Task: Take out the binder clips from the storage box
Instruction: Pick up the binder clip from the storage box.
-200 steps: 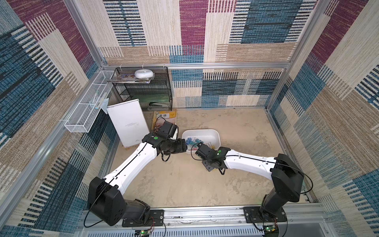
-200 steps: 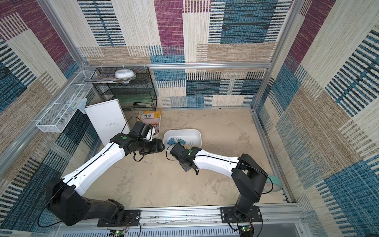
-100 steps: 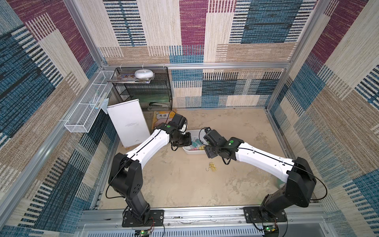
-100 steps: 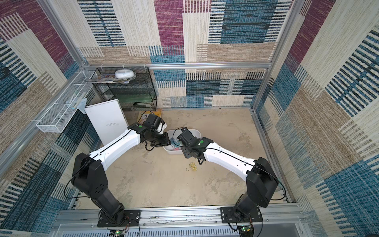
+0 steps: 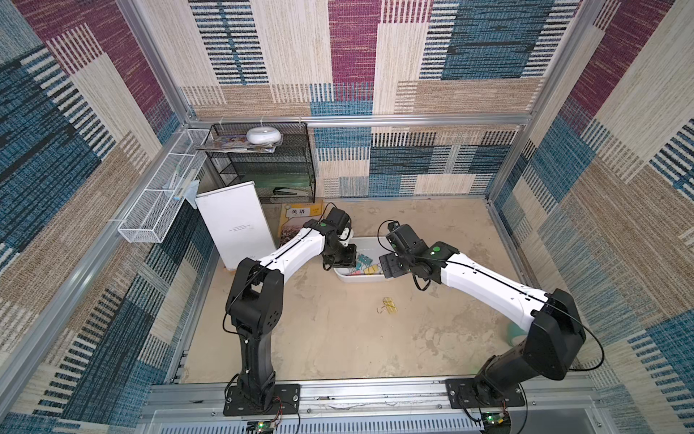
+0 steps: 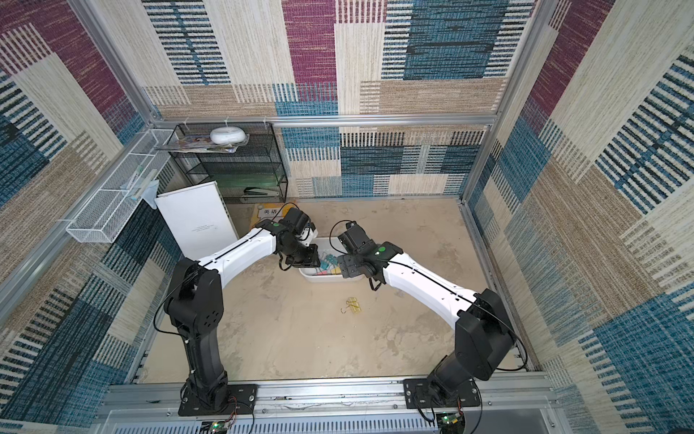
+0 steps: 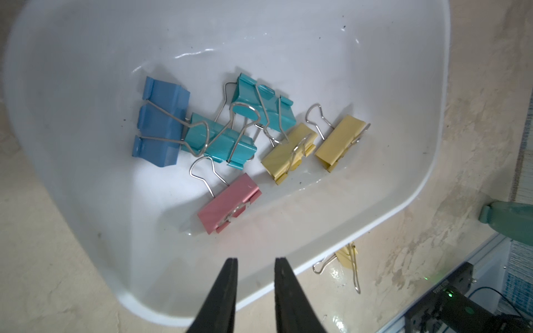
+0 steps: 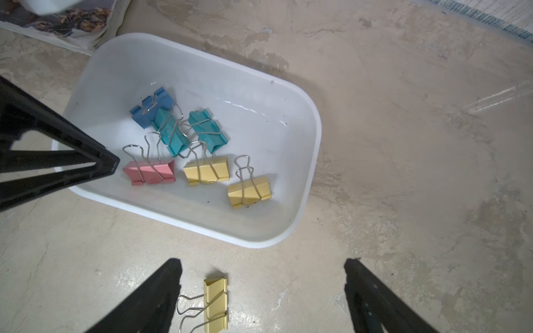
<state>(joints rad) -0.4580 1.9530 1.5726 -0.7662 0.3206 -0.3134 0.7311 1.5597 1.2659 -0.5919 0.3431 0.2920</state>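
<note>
The left end effector [image 7: 256,261] hangs over the rim of the white storage box [image 8: 259,127], jaws narrowly parted and empty. The right end effector [image 8: 264,262] is spread wide, gripping nothing, above a yellow binder clip [image 8: 215,302] lying on the worktop [image 8: 403,173] just outside the box. Six binder clips [image 8: 170,135] sit inside the box.

White-shelled arms [image 5: 296,250] with black joints [image 5: 255,300], green dots [image 5: 436,248], black cables

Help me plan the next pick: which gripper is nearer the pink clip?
Left. The left gripper is over the storage box, beside the pink clip; the right gripper is outside it, above a yellow clip.
</note>
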